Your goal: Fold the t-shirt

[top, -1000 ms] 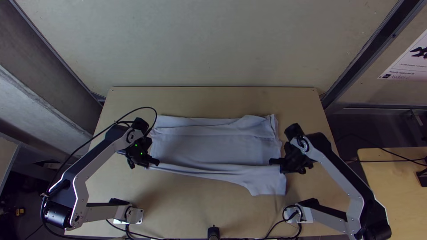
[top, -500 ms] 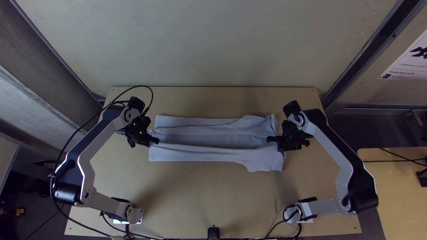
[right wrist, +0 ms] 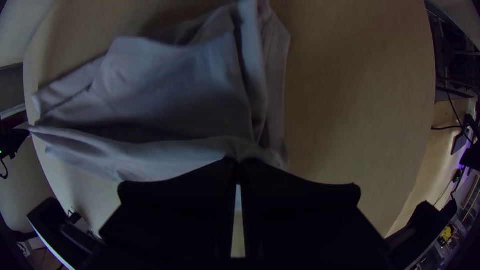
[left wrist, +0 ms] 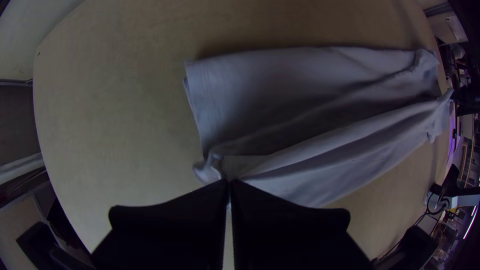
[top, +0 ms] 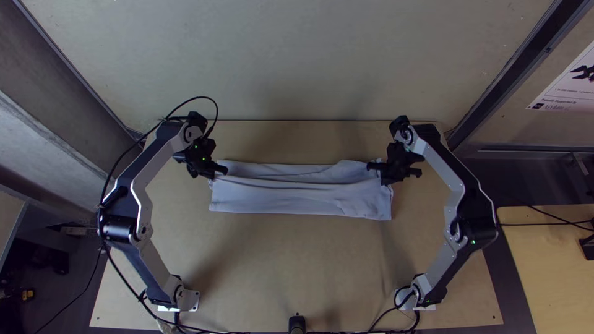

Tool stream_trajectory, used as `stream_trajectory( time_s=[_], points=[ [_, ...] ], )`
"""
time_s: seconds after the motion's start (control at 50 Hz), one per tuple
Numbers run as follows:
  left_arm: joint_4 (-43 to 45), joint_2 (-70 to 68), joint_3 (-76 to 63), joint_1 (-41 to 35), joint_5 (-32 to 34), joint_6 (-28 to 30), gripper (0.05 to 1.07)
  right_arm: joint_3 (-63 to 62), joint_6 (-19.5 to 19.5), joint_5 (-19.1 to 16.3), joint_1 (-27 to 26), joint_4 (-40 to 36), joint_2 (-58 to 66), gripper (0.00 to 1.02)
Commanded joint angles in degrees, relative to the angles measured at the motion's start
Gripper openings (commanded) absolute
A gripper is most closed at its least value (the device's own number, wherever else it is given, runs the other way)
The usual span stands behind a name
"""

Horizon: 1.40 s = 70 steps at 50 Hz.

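T-shirt, folded, between left hand and right hand, each pinching one end

Left arm: silver-grey angular links, black edging, glossy black rounded elbow joint. Thin black cable loops above the wrist; small green lights there. Right arm: same pale metal, black backing, one green light near the elbow. Silver base brackets. Left tool and right tool: matt black, wide flat fingers, sloping shoulders.
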Motion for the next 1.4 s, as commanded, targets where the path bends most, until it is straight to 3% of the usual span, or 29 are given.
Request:
stream_trajectory(
  time_s=[0.0,0.26,0.32,0.34,0.36,0.4,0.42,0.44,0.58,0.68,0.78,1.02,1.18,1.38],
  points=[
    [-1.25,3.70,4.03,-0.26,-0.07,1.20,0.08,4.87,-1.39,0.71,-1.26,-0.19,5.07,0.03],
    [-1.25,10.20,11.24,0.88,-0.07,0.50,0.08,15.07,-1.66,0.62,-2.84,-0.19,15.88,0.04],
    [-1.16,11.17,12.03,1.14,-0.07,-1.00,0.11,16.03,-1.66,0.71,-3.19,-0.19,18.08,0.23],
    [-1.16,11.17,12.03,1.14,-0.07,-1.17,0.22,16.38,-1.66,0.71,-3.46,-0.19,18.69,0.33],
    [-1.16,11.25,11.86,1.23,0.02,-1.26,0.40,16.74,-1.66,0.79,-3.54,-0.19,19.31,0.42],
    [-1.25,11.25,11.50,1.14,0.10,-1.35,0.91,17.35,-1.83,1.14,-3.81,-0.19,20.27,0.60],
    [-1.25,11.17,11.42,1.14,0.10,-1.52,1.07,17.53,-2.01,1.14,-4.07,-0.19,20.54,0.68],
    [-1.25,11.08,11.24,1.23,0.37,-1.79,1.02,17.61,-2.18,1.14,-4.16,-0.19,20.71,0.75],
    [-1.34,9.41,10.19,2.46,4.15,-2.58,1.03,16.74,-3.68,2.81,-5.30,-0.28,18.78,0.98],
    [-1.25,7.21,9.13,4.48,10.74,-2.58,1.03,16.74,-5.00,11.87,-5.39,-1.51,16.41,0.99],
    [-1.25,5.10,7.46,7.21,16.28,-2.49,1.03,16.65,-5.00,17.05,-4.95,-4.50,13.42,0.99],
    [-0.19,1.85,0.34,14.24,26.38,-1.00,1.03,16.30,-3.94,16.97,-5.83,-4.06,1.91,0.99],
    [3.41,0.88,-6.60,19.25,40.18,0.59,1.03,18.05,-2.89,16.70,-5.92,-4.06,-3.54,0.99],
    [11.32,1.06,-14.95,20.66,42.73,1.03,1.03,20.95,-2.36,15.03,-5.57,-4.58,-9.17,0.99]
  ],
)
